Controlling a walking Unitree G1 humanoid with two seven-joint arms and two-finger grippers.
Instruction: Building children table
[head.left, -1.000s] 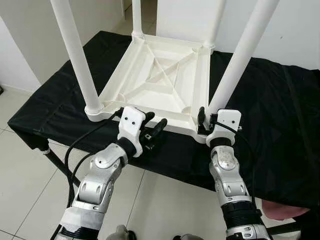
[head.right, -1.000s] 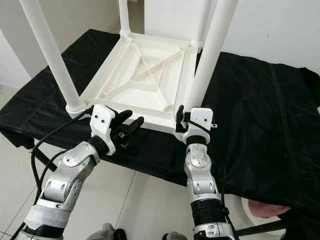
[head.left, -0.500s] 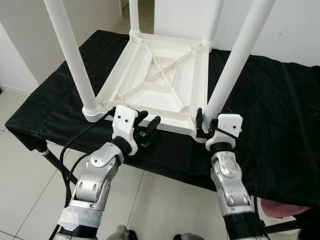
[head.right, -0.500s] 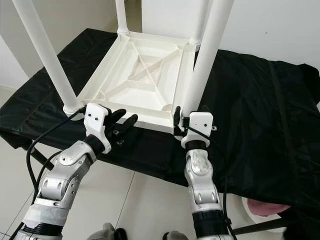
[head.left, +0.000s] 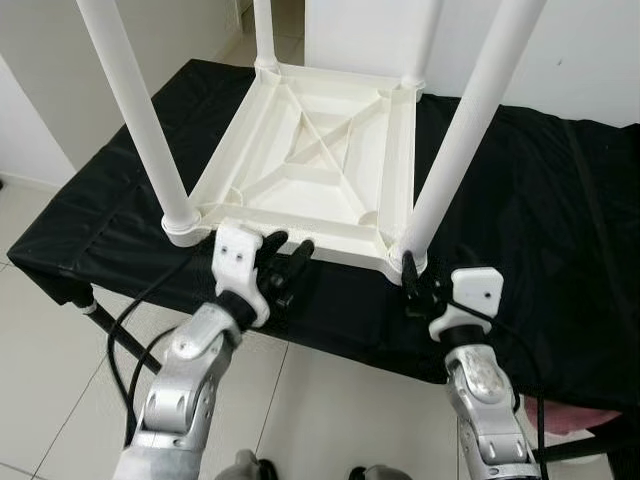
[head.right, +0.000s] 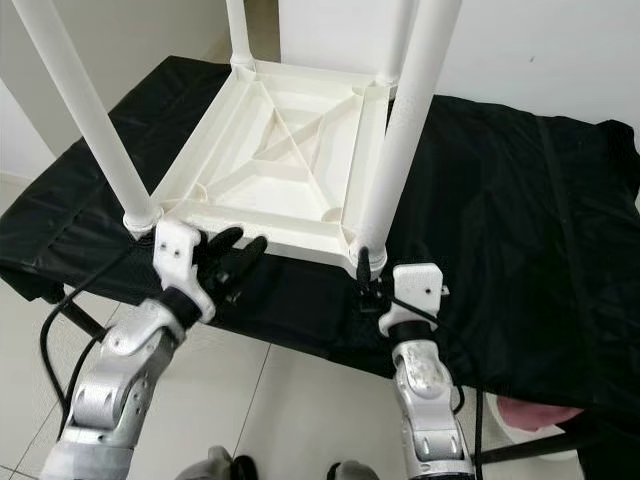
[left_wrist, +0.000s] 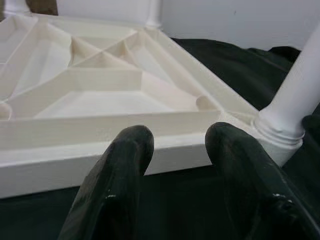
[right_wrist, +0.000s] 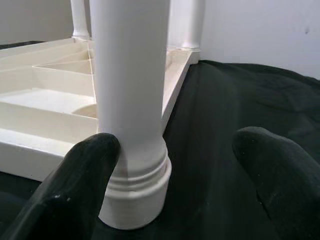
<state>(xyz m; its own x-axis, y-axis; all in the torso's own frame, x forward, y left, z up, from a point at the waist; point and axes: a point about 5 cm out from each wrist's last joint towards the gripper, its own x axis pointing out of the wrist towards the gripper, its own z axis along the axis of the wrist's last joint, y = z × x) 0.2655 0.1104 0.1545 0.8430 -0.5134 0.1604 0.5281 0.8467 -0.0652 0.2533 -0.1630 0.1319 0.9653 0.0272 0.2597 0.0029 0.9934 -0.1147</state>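
A white plastic children's table (head.left: 310, 160) lies upside down on the black cloth, its legs pointing up. My left gripper (head.left: 290, 246) is open right at the tabletop's near edge (left_wrist: 100, 132), both fingers (left_wrist: 125, 150) just short of the rim. My right gripper (head.left: 420, 277) is open low beside the near-right leg (head.left: 450, 150). In the right wrist view the leg's socket collar (right_wrist: 135, 190) stands just beyond one finger (right_wrist: 85, 165), and the other finger is far off to the side over the cloth. The near-left leg (head.left: 135, 110) rises at the left corner.
The black-covered work table (head.left: 560, 200) extends well to the right of the white table. Its near edge drops to a tiled floor (head.left: 40, 330). A black cable (head.left: 125, 325) hangs from my left arm. A pink object (head.left: 572, 415) lies low at the right. White walls stand behind.
My right gripper has drawn back and down from the near-right leg's base toward me. My left gripper has stayed at the near edge, shifting slightly left.
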